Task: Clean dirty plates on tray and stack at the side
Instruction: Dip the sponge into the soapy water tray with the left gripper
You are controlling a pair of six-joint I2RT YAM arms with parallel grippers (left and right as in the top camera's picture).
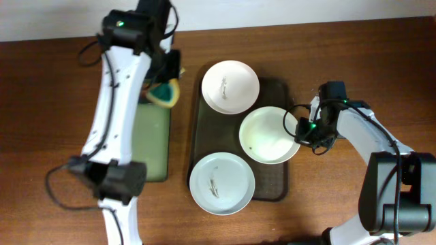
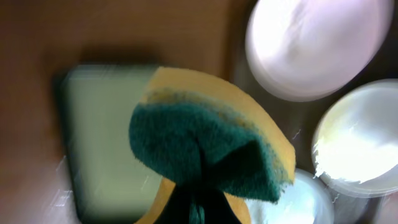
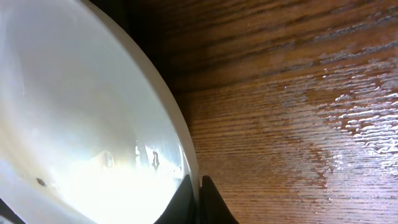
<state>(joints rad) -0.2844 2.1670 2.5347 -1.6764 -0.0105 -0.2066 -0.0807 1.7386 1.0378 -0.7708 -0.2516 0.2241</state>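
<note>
Three white plates lie on the dark brown tray (image 1: pixel 197 122). The far plate (image 1: pixel 230 86) and the near plate (image 1: pixel 221 182) carry small brown smears. The middle plate (image 1: pixel 267 135) looks clean and sits tilted at the tray's right side. My right gripper (image 1: pixel 300 131) is shut on its right rim (image 3: pixel 186 162). My left gripper (image 1: pixel 165 80) is shut on a teal and yellow sponge (image 2: pixel 205 146), held left of the tray above the small tray's far end. In the left wrist view the plates (image 2: pixel 314 46) lie to the right.
A smaller tray of yellowish liquid (image 1: pixel 151 139) lies left of the brown tray. It also shows in the left wrist view (image 2: pixel 102 137). Bare wooden table (image 3: pixel 292 93) lies right of the held plate. Arm cables hang at the far left.
</note>
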